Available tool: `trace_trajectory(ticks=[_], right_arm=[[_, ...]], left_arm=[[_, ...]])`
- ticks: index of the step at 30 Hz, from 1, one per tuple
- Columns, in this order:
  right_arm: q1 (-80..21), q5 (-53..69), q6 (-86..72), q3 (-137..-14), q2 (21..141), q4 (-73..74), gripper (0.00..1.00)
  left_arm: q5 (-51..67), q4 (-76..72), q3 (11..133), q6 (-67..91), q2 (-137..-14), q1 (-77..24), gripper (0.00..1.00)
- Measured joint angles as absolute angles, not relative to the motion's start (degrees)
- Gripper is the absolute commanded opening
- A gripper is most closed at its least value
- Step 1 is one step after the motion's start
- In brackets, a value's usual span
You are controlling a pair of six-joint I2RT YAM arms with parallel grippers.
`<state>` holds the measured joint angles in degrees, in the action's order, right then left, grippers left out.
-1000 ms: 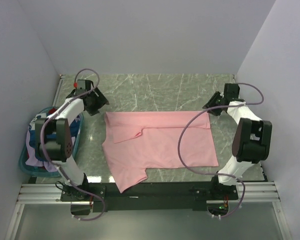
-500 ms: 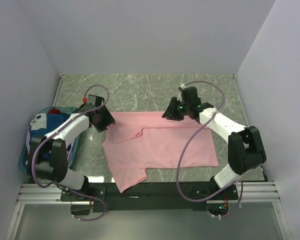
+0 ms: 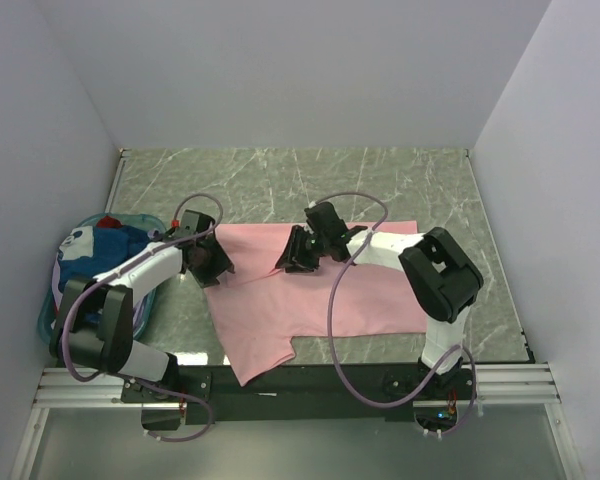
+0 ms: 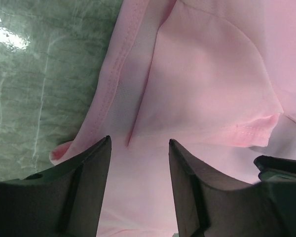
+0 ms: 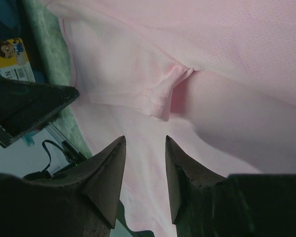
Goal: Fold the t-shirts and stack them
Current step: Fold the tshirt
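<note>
One shirt is in hand and none is finished, so I judge nearly all the folding is left to do. From above, the pink t-shirt (image 3: pixel 360 290) lies spread on the worktop (image 3: pixel 280 185) with one sleeve turned in over its chest. One long side has been folded in and no stack started. The other t-shirts (image 3: pixel 105 245) sit bunched in the teal basket (image 3: pixel 48 318) at the left. The left tool (image 3: pixel 212 262) is at the pink shirt's left edge and the right tool (image 3: pixel 292 255) is at the turned-in sleeve.

The left wrist view shows its fingers (image 4: pixel 84 177) partly apart, low over pink cloth near the collar end, with nothing pinched between them.

The right wrist view shows much the same. Its fingers (image 5: pixel 106 182) are partly apart and grip nothing, with the sleeve cuff (image 5: pixel 160 98) just ahead.
</note>
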<state>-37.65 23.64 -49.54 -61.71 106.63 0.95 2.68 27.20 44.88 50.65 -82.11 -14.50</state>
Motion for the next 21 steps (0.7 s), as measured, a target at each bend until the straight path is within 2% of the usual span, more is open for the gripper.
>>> trace_trajectory(ticks=[11, 16, 21], right_arm=[[-37.69, 21.85, -54.39, -61.84, 109.86, -2.50, 0.45], [-37.69, 20.38, -55.16, -61.84, 110.19, -2.37, 0.45], [-37.69, 19.99, -55.79, -61.84, 110.19, -2.66, 0.39]], left_arm=[[3.33, 24.93, 44.31, 50.96, -85.06, -15.00, 0.54], [3.40, 24.45, 44.31, 50.96, -85.30, -15.11, 0.50], [3.44, 24.32, 44.31, 50.96, -85.62, -15.27, 0.45]])
